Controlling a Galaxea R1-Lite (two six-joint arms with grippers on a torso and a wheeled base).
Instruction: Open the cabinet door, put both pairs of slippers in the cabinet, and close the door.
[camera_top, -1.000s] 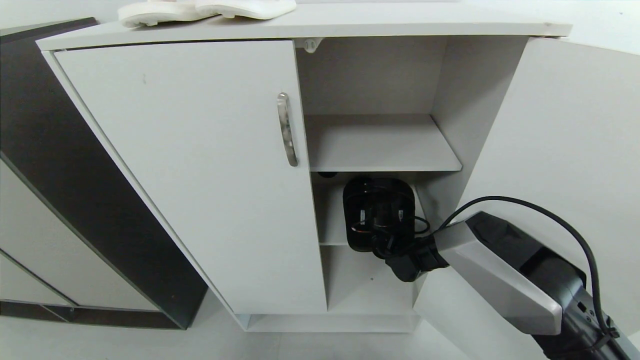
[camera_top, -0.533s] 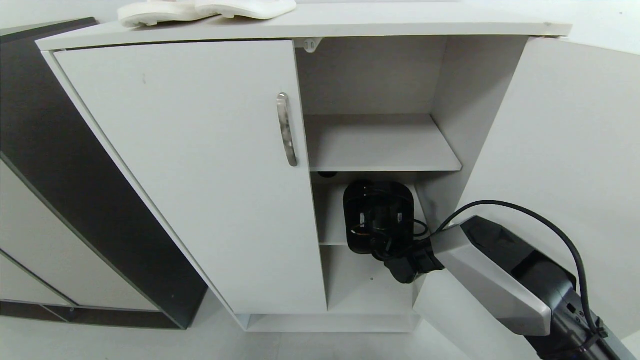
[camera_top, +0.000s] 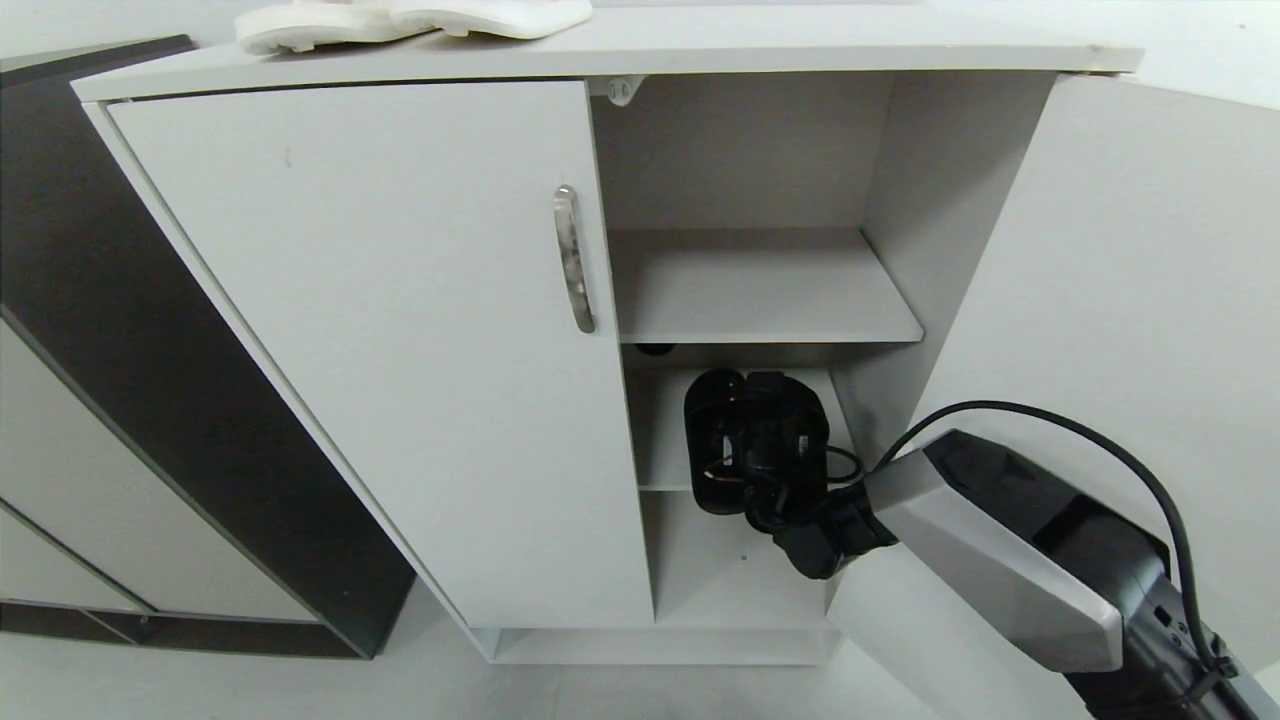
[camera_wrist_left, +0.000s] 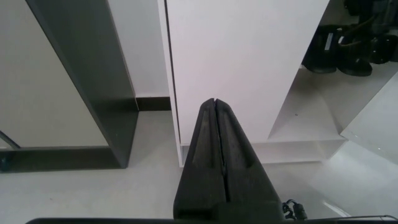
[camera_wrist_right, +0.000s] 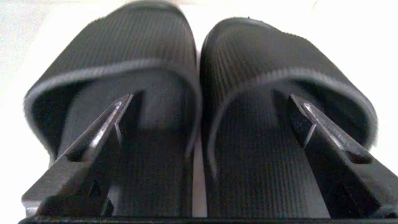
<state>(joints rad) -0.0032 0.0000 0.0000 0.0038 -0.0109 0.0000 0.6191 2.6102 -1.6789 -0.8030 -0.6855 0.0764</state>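
A pair of black slippers (camera_top: 722, 440) lies side by side on the middle shelf (camera_top: 660, 440) of the white cabinet, behind the open right door (camera_top: 1130, 250). My right gripper (camera_wrist_right: 210, 98) is open, one finger at each slipper's opening, the black slippers (camera_wrist_right: 249, 68) right in front of it. A pair of white slippers (camera_top: 410, 20) rests on the cabinet top. My left gripper (camera_wrist_left: 214, 104) is shut and empty, low in front of the closed left door (camera_wrist_left: 242, 56), above the floor.
The upper shelf (camera_top: 760, 290) and the bottom compartment (camera_top: 735, 570) hold nothing. The left door (camera_top: 380, 330) with its metal handle (camera_top: 573, 258) stays closed. A dark grey unit (camera_top: 120, 330) stands to the left of the cabinet.
My right arm edged in towards the shelf, then eased back a little. The black slippers have shifted slightly on the shelf.
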